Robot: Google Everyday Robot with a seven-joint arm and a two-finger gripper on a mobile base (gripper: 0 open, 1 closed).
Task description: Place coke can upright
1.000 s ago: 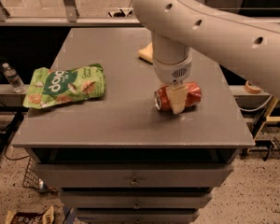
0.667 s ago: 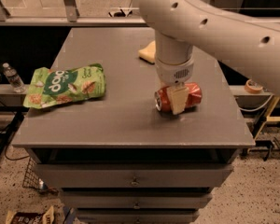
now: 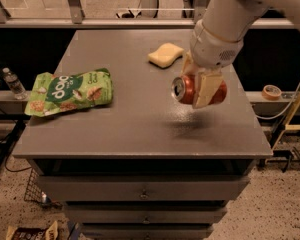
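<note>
The coke can (image 3: 186, 90) is a small red can with a silver top. It is held on its side in the air, above the right part of the grey table (image 3: 125, 129), with its top facing left and its shadow on the tabletop below. My gripper (image 3: 200, 86) hangs from the white arm at the upper right and is shut on the can, with one cream finger (image 3: 206, 89) across its front.
A green snack bag (image 3: 70, 91) lies flat on the left of the table. A yellow sponge (image 3: 166, 54) lies at the back middle. A water bottle (image 3: 13, 83) stands off the table at left. A tape roll (image 3: 272, 91) sits on a ledge at right.
The can lay on the tabletop with the gripper around it. Now the gripper has lifted it off the table, still on its side.
</note>
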